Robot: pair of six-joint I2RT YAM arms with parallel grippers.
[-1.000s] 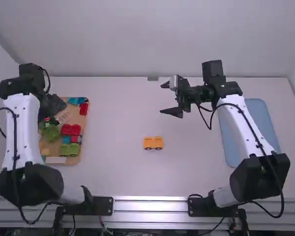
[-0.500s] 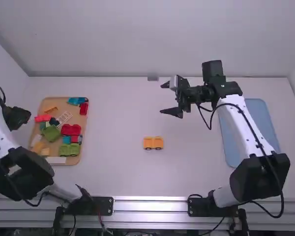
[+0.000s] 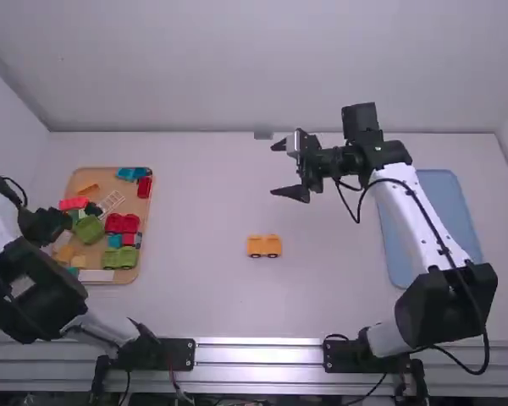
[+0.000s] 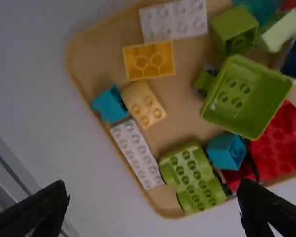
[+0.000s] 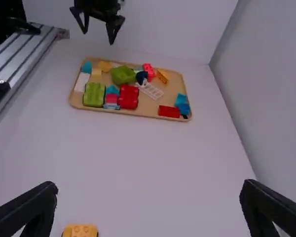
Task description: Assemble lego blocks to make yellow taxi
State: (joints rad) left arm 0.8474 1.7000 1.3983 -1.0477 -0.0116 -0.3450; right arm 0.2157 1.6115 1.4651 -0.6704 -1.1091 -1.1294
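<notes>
While one yellow chassis (image 3: 264,246) sits outside one tray (image 3: 117,184) | left claw (image 3: 59,232), right claw (image 3: 273,169): wide open (both empty)

High view: fairly bright, even, diffuse light on tabletop (image 3: 195,211); glare along metal rail (image 3: 258,342); R arm's black elbow joint (image 3: 444,309) near-black, little detail. L wrist view: much dimmer, blocks (image 4: 231,89) slightly blurry, soft shading round them. R wrist view: also dim, side wall (image 5: 271,69) greyer than tabletop. Exact light source: can't tell.
</notes>
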